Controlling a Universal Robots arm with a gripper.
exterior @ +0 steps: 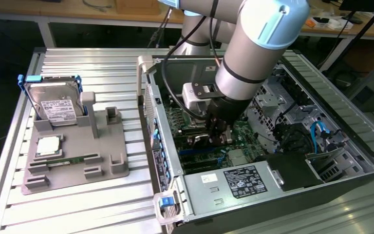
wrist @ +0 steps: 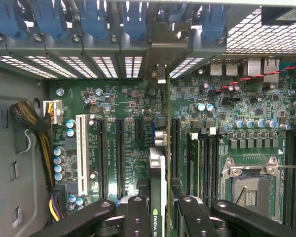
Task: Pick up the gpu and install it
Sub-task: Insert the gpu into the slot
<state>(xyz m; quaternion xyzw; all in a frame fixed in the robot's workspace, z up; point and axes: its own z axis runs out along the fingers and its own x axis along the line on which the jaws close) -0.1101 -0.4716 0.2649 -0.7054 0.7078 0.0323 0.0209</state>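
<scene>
Wrist view: the claw [wrist: 162,217] is clamped on the gpu [wrist: 157,173], which it holds edge-on close above the motherboard [wrist: 130,148], among the long black slots [wrist: 119,153]. I judge the install step is in hand, with the card seemingly not yet seated. Seating calls for the card's edge square over one slot and its bracket meeting the rear openings [wrist: 133,66].

On the tabletop [exterior: 102,68]: case [exterior: 194,207] beside holder [exterior: 76,178]
The holder lay at the exterior view's left of the case; inside, the pincer [wrist: 158,213] held the gpu [wrist: 157,187] above the motherboard [wrist: 133,148]
</scene>
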